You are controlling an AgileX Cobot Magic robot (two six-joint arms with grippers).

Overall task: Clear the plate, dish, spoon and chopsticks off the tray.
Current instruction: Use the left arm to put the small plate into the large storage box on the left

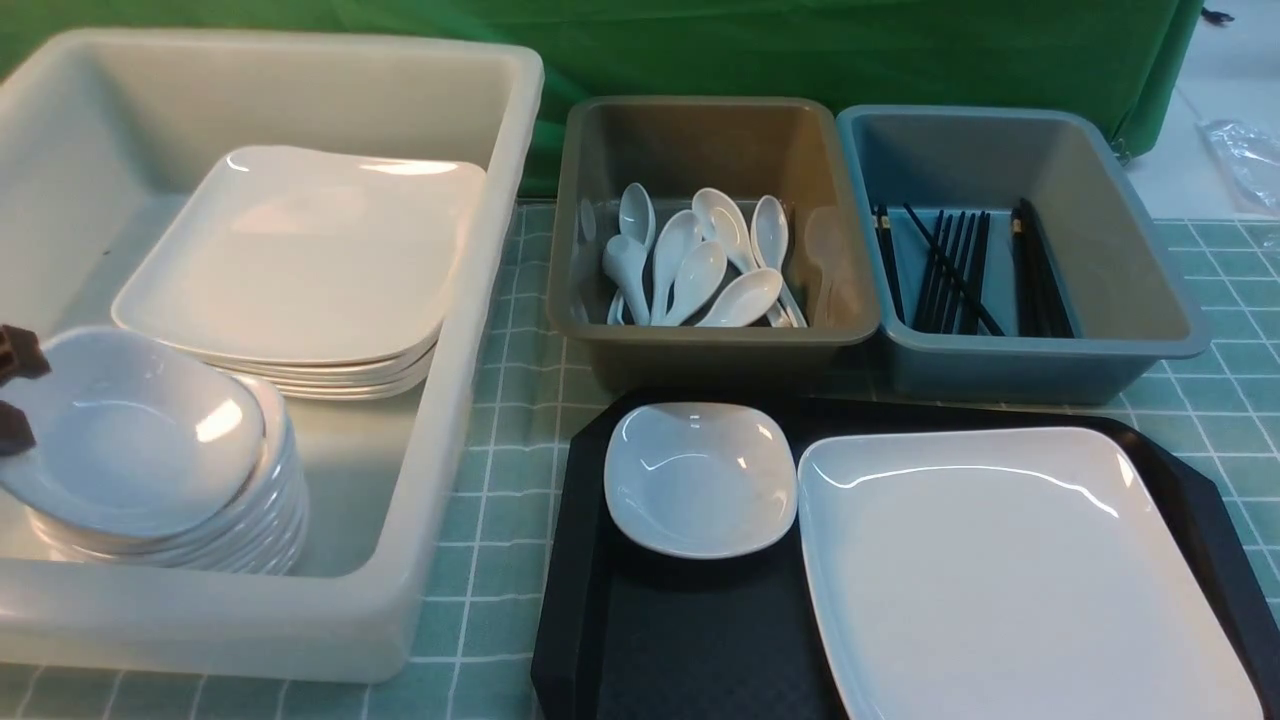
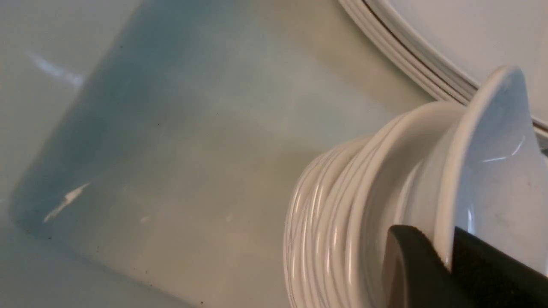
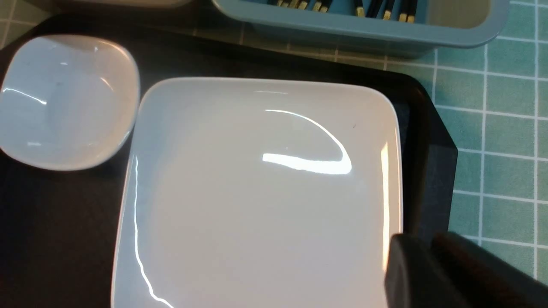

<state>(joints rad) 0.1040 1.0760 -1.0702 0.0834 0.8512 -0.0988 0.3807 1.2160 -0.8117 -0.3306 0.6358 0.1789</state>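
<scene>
On the black tray (image 1: 680, 640) lie a large white plate (image 1: 1010, 580) and, to its left, a small white dish (image 1: 700, 480). No spoon or chopsticks show on the tray. My left gripper (image 1: 15, 395) is at the far left inside the white tub, its jaws closed on the rim of another small dish (image 1: 130, 430), which rests tilted on a stack of bowls (image 1: 250, 530). The left wrist view shows that dish's rim (image 2: 501, 171) between the two fingers. My right gripper (image 3: 424, 241) hovers at the plate's (image 3: 257, 201) right edge, over the tray rim; its dark fingers sit close together.
A big white tub (image 1: 500, 200) at left also holds a stack of large plates (image 1: 300, 260). Behind the tray, a grey tub (image 1: 700, 130) holds several white spoons (image 1: 690, 270), and a blue tub (image 1: 1100, 250) holds black chopsticks (image 1: 950, 265). A green checked cloth covers the table.
</scene>
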